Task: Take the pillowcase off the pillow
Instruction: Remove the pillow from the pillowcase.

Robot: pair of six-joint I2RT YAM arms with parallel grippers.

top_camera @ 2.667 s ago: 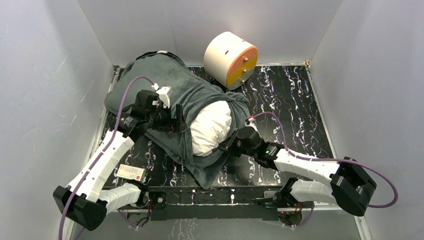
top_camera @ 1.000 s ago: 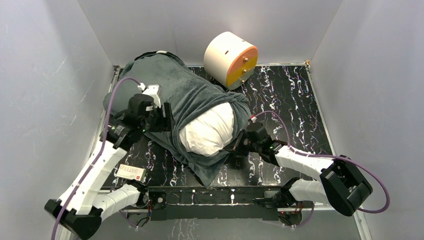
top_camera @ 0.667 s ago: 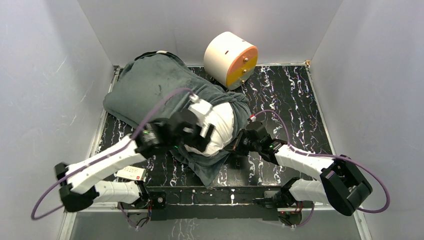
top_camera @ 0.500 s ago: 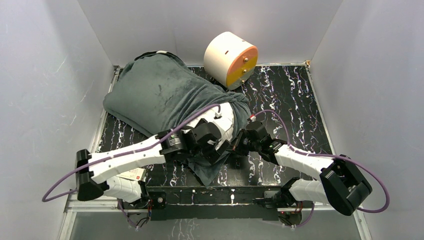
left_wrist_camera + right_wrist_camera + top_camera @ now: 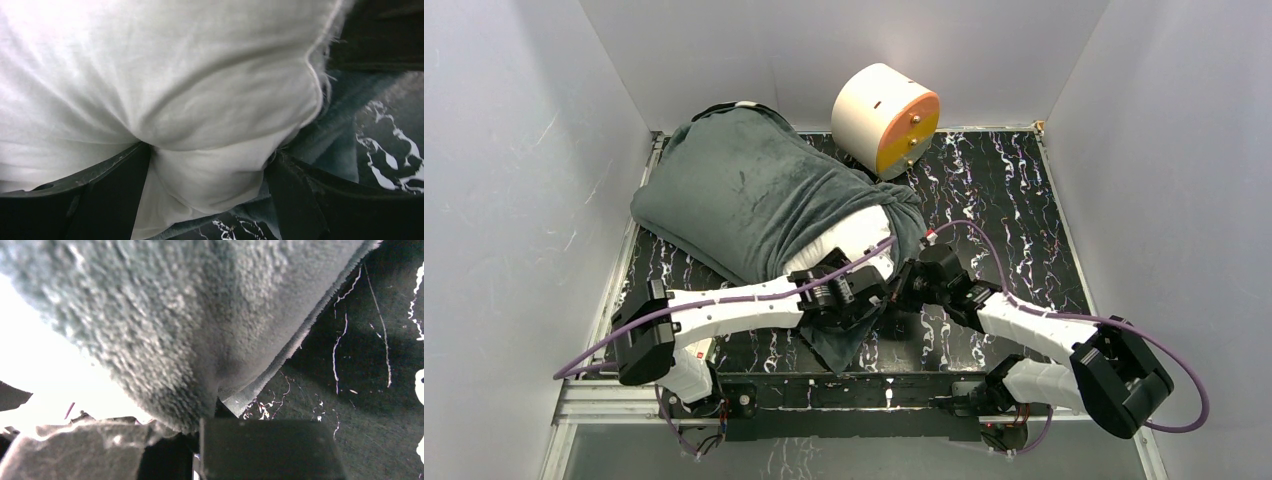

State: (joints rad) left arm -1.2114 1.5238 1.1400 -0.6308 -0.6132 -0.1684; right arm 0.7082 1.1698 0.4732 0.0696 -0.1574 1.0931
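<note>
The pillowcase [image 5: 744, 190] lies dark grey side up at the table's back left, still sleeved over most of the pillow [image 5: 852, 238]. The pillow's white end bulges out of the pillowcase's open mouth toward the front. My left gripper [image 5: 861, 292] reaches across to that end. In the left wrist view the gripper [image 5: 209, 155] is open wide, and the pillow [image 5: 175, 75] bulges between its fingers [image 5: 300, 200]. My right gripper [image 5: 902, 288] sits just right of the mouth. Seen from the right wrist, that gripper [image 5: 200, 425] is shut on the plush edge of the pillowcase [image 5: 175, 315].
A cream-and-orange cylinder [image 5: 886, 120] stands at the back centre, close to the pillowcase's far edge. Bare black marbled table [image 5: 1014, 210] stretches to the right. Grey walls close in on the left, back and right sides.
My left arm let go of the pillowcase's left side, swung right across the front and opened its jaws around the pillow's exposed end. The right gripper held its pinch in place.
</note>
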